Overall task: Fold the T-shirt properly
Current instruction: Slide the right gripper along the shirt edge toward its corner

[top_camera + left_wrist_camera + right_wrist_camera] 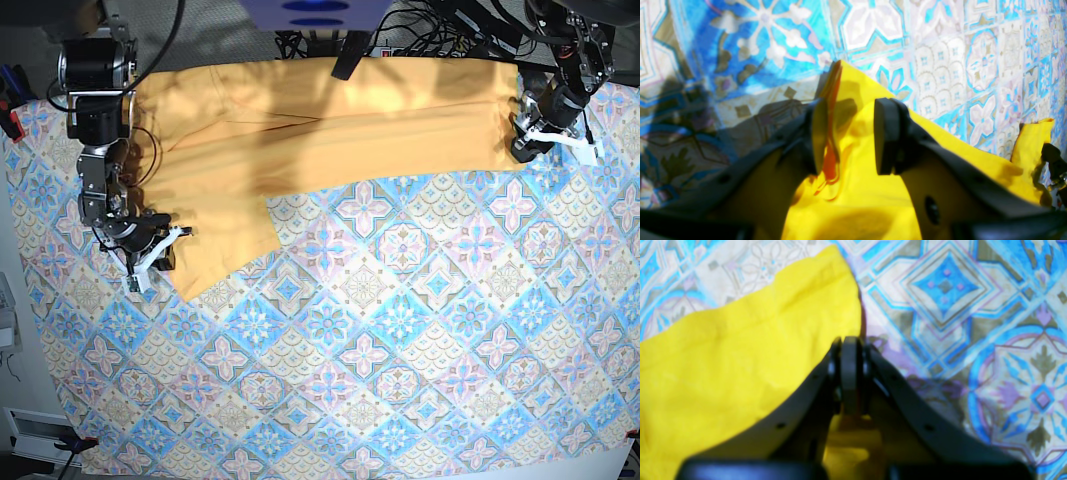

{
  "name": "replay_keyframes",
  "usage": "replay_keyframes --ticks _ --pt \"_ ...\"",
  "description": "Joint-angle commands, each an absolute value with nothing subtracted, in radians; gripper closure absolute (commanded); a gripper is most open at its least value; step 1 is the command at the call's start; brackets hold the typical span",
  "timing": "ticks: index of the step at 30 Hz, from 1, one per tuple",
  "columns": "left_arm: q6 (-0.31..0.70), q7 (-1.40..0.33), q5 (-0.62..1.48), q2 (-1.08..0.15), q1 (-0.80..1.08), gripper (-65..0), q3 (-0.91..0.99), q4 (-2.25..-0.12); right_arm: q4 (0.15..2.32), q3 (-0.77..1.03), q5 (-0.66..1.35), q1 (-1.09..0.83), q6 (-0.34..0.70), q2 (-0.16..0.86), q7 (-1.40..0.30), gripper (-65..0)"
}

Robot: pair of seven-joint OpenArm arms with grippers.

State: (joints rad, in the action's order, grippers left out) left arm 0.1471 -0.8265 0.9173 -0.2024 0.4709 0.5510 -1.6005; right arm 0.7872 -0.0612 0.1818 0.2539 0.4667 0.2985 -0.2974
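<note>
No readable text, label or number on any surface in view.

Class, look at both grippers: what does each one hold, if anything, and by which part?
The right gripper is shut on the pale yellow-orange cloth T-shirt, pinching its edge at a corner. The left gripper straddles an edge fold, jaws apart, not clamping it.

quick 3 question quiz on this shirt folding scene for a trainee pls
1. True or false: the right gripper is shut at the T-shirt edge.
2. How do the left gripper jaws stand: A open around cloth, B shut beside it?
3. What lies under the shirt?

Key: 1 true. 2 A. 3 the blue-and-pink patterned tablecloth.
</note>
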Motion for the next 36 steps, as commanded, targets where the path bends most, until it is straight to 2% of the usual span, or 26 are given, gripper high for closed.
replay_keyframes --ticks 1,6,10,15,22,27,36 --pt "0.154 -0.816 0.928 -0.217 0.472 -23.1 0.556 -1.615 0.826 -0.061 0.177 0.254 0.479 0.303 -0.321 -0.4" --pt "0.154 -0.816 0.924 -0.217 0.472 -23.1 0.556 -1.613 1.032 0.039 0.177 0.159 0.481 0.305 -0.407 -0.4" --pt "0.154 -0.816 0.923 -0.217 0.470 -23.1 0.556 -1.613 1.211 0.147 0.179 0.073 0.570 0.300 -0.503 -0.4" --pt "0.154 -0.816 0.921 -0.217 0.470 -23.1 0.556 -1.612 1.383 0.243 0.179 -0.044 0.598 0.300 -0.573 -0.4" --pt "0.154 -0.816 0.920 -0.217 0.464 -23.1 0.556 -1.612 1.555 0.266 0.185 -0.222 0.621 0.302 -0.578 -0.4" --pt "0.154 -0.816 0.918 -0.217 0.452 -23.1 0.556 -1.610 1.659 0.312 0.295 -0.352 0.621 0.303 -0.579 -0.4" --pt "0.154 -0.816 0.918 -0.217 0.449 -23.1 0.556 -1.609 1.776 0.403 0.363 -0.504 0.621 0.303 -0.581 -0.4"
